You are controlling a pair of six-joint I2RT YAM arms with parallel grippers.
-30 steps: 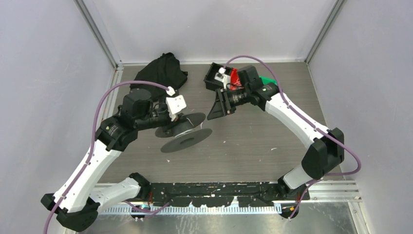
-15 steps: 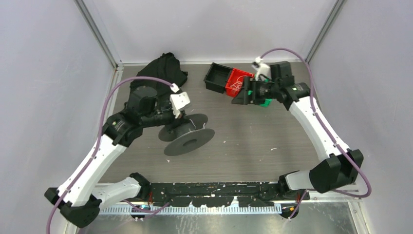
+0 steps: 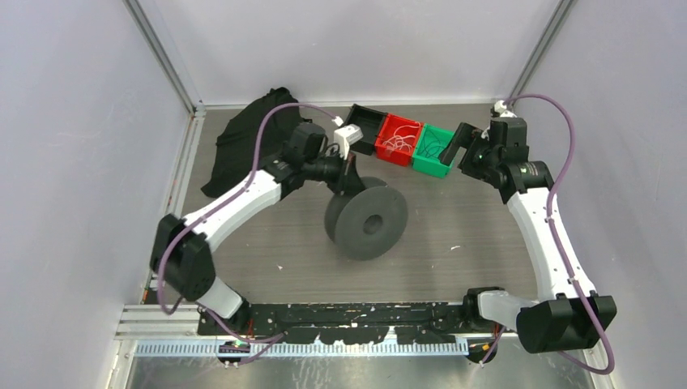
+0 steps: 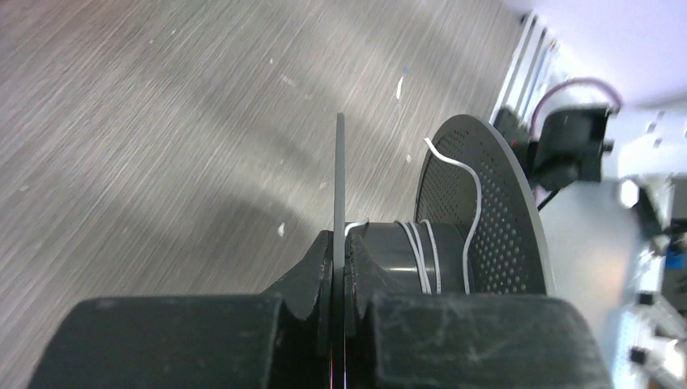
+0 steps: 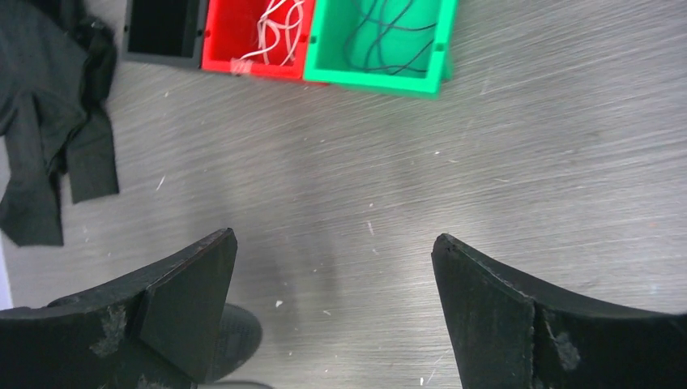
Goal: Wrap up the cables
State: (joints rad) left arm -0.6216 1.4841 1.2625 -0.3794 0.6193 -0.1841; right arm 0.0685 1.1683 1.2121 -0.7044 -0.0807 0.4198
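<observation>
Cables [image 3: 397,143]: in the top external view, loose white loops lie in the red bin [image 3: 394,159], at the far side of the bench. The right gripper [image 3: 466,148] hovers just beside the neighbouring green bin [image 3: 429,166]; the left gripper [image 3: 350,173] is at the spool [image 3: 366,225].

Left wrist view: the left gripper is clenched on the spool's thin flange; a wound cable [image 4: 423,251] sits on the hub.

Right wrist view: the right gripper is released, jaws wide, with nothing between them. The red bin lies ahead and left of its centreline. The right arm is judged the nearer for the next pick.

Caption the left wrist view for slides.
Left end effector clamps the grey spool by its flange; white cable wraps the hub.
</observation>
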